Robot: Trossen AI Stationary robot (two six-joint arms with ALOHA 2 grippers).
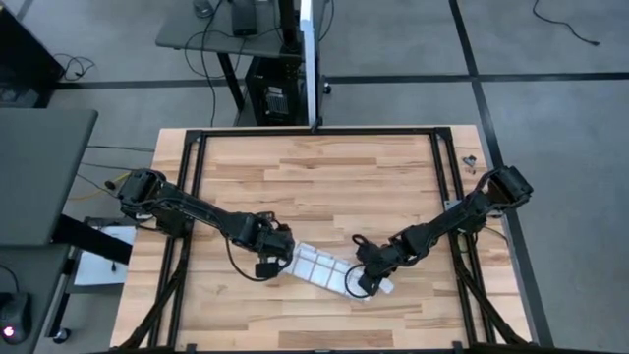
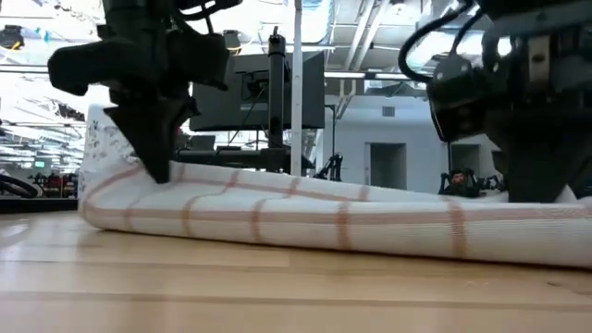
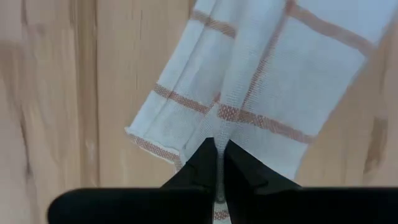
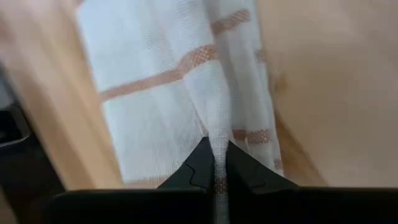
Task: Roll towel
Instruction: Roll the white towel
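Towel (image 1: 319, 264): white cloth, grid of thin red-brown lines, weave showed pale at the pinched folds. Table (image 1: 324, 177): light wood planks, mixed tan and honey strips, black frame around it. Both arms, left gripper (image 3: 219, 163) and right gripper (image 4: 214, 163): black.

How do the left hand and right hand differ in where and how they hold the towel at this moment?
The left hand grips the towel at its end toward the table's left; the right hand grips the opposite end, nearer the table's front edge. The left arm reaches in from the left side, the right arm from the right. Both are shut, each pinching a raised fold of cloth.
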